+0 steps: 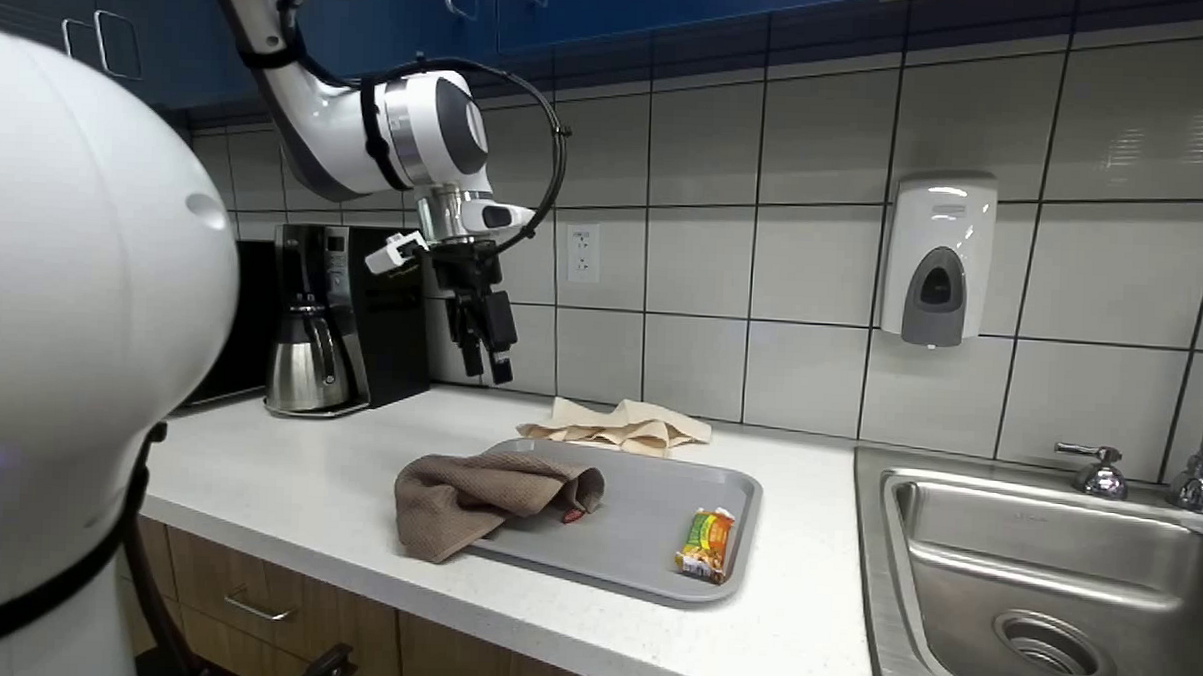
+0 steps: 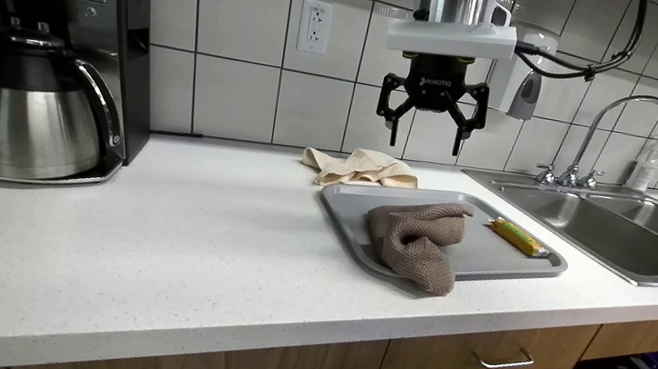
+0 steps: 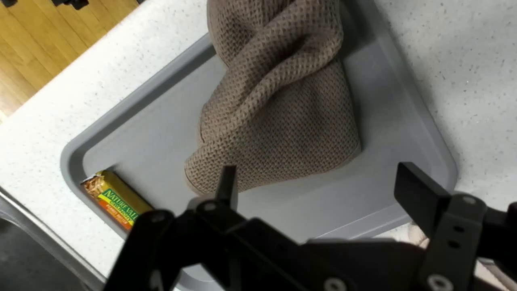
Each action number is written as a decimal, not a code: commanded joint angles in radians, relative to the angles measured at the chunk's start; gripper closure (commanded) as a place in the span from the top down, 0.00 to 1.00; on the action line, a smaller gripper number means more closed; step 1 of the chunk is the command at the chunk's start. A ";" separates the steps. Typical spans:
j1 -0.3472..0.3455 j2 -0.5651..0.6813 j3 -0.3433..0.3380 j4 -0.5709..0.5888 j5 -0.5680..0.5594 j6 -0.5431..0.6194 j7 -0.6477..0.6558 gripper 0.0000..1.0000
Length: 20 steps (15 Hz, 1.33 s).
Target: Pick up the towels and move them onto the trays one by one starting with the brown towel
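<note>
Brown towel (image 1: 486, 489) lies rumpled across the front corner of the grey tray (image 1: 646, 510) nearest the coffee maker (image 2: 104, 43), one end spilling past the tray's front rim toward the front edge of the counter (image 2: 194, 242). Wooden drawers (image 2: 441, 354) sit below that edge. From under a fold of the cloth peeks a small red piece (image 1: 572, 516), too little of it showing to tell what it is. On the tray's sink side, near its front corner, a wrapped snack bar (image 3: 117, 202) lies just beside the rim; its label reads "Nature Val" before the gripper (image 2: 424, 145) hides the rest.

That gripper hangs over the tray, well apart from it and from both towels, its jaws spread wide, with tray surface showing between them in the wrist view. A white arm (image 1: 318, 133) reaches down to it.

Tan towel (image 1: 628, 424) lies crumpled on the counter behind the tray, near the counter's back edge; whether it touches the tray's back rim I cannot tell. To one side of the tray a steel sink (image 1: 883, 578) is let into the counter, with a curved faucet (image 2: 570, 176) behind it; on the opposite side stands the coffee maker with its carafe (image 2: 40, 129). Farthest back, the tiled wall (image 1: 701, 352) carries an outlet (image 1: 582, 253) and a soap dispenser (image 1: 941, 220).
</note>
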 commanded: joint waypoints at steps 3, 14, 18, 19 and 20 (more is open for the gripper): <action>-0.053 0.101 -0.036 0.080 -0.015 0.112 0.039 1.00; -0.042 0.292 -0.122 0.293 0.017 0.123 0.093 1.00; -0.034 0.357 -0.150 0.368 0.031 0.124 0.140 1.00; -0.031 0.374 -0.158 0.387 0.031 0.126 0.156 1.00; -0.029 0.391 -0.163 0.406 0.039 0.126 0.170 1.00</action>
